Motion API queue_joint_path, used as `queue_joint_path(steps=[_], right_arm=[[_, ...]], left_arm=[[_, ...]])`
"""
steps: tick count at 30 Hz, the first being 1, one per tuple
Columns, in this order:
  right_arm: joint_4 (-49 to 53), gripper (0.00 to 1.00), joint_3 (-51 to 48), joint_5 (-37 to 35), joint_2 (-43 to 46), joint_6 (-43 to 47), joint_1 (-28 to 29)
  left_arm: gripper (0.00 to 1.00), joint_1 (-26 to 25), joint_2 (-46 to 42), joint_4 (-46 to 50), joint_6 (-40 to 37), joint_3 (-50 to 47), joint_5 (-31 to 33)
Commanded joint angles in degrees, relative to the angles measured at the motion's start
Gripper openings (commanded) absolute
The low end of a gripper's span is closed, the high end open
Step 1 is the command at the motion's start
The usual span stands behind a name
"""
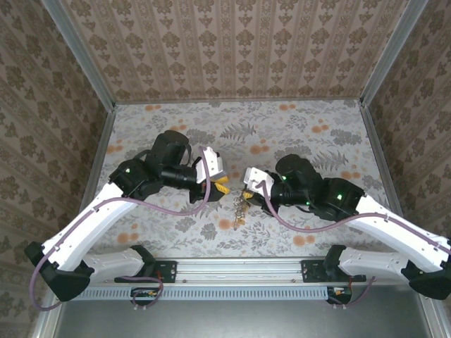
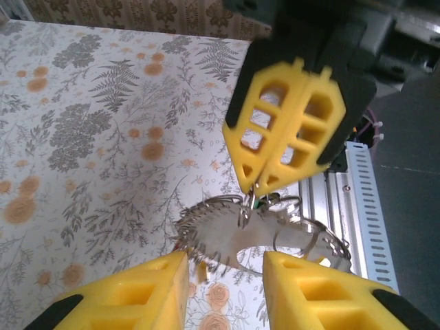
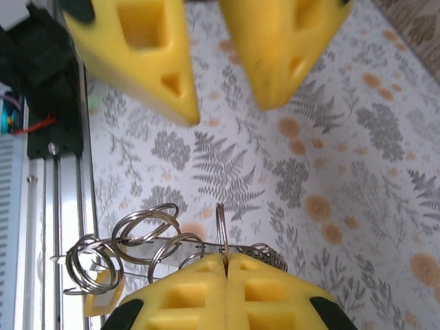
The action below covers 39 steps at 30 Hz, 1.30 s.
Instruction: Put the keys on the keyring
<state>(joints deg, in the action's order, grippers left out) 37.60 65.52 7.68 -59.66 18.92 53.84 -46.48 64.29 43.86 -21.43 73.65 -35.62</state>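
Left arm and right arm angle inward, tips close together. Left gripper shows fingers parted, and right gripper is clamped tight — fingers pressed flat together.

i can read no words, numbers, labels or brand marks anywhere here, neither on my yellow gripper fingers, nor on the flowered bench, nor on the patterned walls.

A robot test booth: damask-papered panel walls in aluminium framing, floral-print tabletop.
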Motion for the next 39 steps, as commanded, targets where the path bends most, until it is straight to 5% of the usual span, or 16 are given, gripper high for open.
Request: queue_joint_path(steps=[1,7,39], right_arm=[[3.5,0.0,2.7,-2.3,-0.8,1.9,1.2],[2.9,0.0,5.3,1.5,-1.5,0.9,1.2],[-0.2,0.0,6.7,6.5,-2.5,0.2,1.2]], left_arm=[[0.35,-1.3,1.6,2.1,-2.4,2.6,1.0],[0.35,-2.3,2.4,-0.1,-2.4,1.9,-5.8],[0.23,-3.8,4.6,-0.3,-3.1,-1.8,-3.7]])
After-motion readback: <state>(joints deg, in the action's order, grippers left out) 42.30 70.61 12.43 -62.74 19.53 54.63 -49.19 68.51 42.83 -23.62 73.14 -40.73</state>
